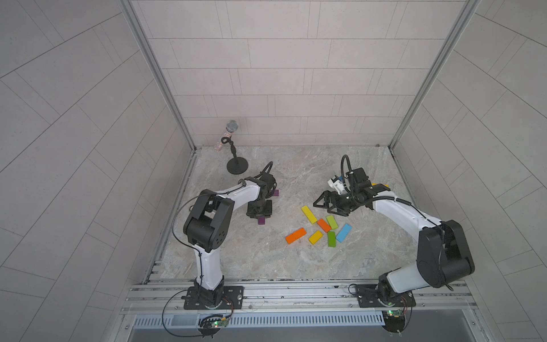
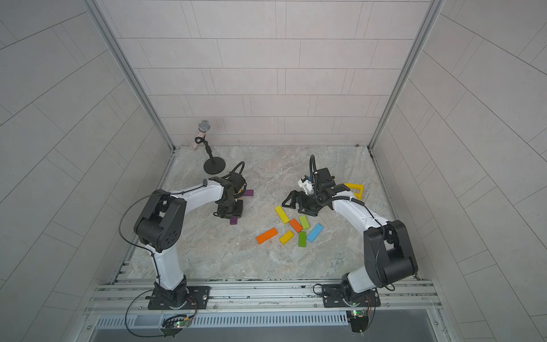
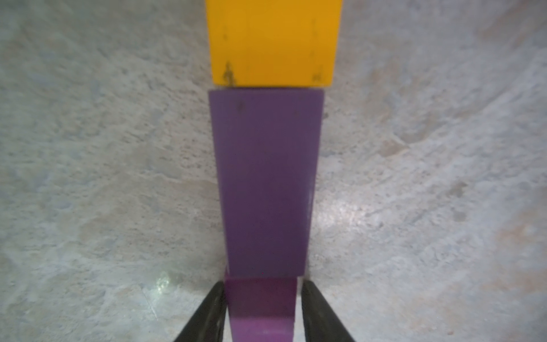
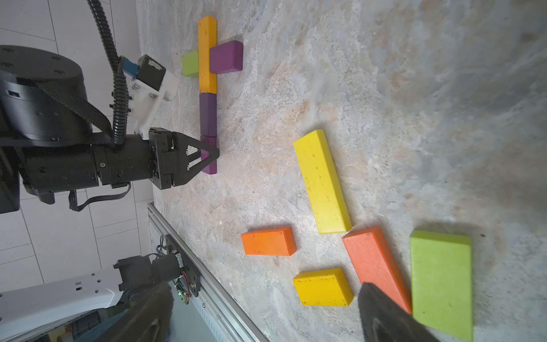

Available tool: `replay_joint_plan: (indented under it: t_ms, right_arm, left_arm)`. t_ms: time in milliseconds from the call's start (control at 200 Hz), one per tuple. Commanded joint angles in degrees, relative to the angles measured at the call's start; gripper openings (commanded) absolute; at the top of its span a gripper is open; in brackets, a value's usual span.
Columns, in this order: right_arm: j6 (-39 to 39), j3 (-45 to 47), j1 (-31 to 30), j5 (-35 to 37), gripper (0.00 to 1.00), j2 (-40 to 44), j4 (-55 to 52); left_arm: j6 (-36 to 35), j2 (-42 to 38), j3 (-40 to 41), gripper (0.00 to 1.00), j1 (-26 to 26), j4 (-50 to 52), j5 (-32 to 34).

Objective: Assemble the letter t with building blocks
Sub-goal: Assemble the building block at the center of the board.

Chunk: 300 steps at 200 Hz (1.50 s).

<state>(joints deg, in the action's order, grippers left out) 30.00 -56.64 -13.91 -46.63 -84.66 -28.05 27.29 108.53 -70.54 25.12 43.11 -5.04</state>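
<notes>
A row of building blocks lies end to end on the table: a yellow-orange one (image 3: 272, 41), a long purple one (image 3: 266, 177) and a short purple one (image 3: 260, 314). A lime block (image 4: 190, 62) and a purple block (image 4: 226, 57) flank the yellow-orange one (image 4: 207, 53) crosswise. My left gripper (image 3: 262, 296) straddles the short purple block; one finger touches it and a sliver of gap shows at the other. My right gripper (image 4: 266, 299) hangs wide open over the loose blocks: yellow (image 1: 308, 214), orange (image 1: 295, 235), lime (image 1: 332, 222), light blue (image 1: 344, 232), dark green (image 1: 331, 239).
A microphone on a black round stand (image 1: 233, 165) stands at the back left. A yellow triangular frame (image 2: 355, 189) lies behind the right arm. Tiled walls close in three sides, and a metal rail (image 1: 296, 291) runs along the front edge.
</notes>
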Motion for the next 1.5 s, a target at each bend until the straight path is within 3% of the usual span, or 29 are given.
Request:
replay_joint_plan:
  t_ms: [0,1121,1496]
  right_arm:
    - [-0.64,0.66,0.2,-0.48,1.0,1.08,0.1]
    - [-0.39,0.67,0.2,-0.92,1.0,0.9,0.37]
    - [-0.72,0.61,0.2,-1.31,1.0,0.55,0.42]
  left_arm:
    - [-1.09,-0.6,-0.59,0.46,-0.4,0.3,0.56]
    - [-3.07,-0.1,-0.73,0.41,-0.38,0.56,0.74]
    - [-3.66,-1.43,-0.45,0.55,-0.43,-0.59,0.43]
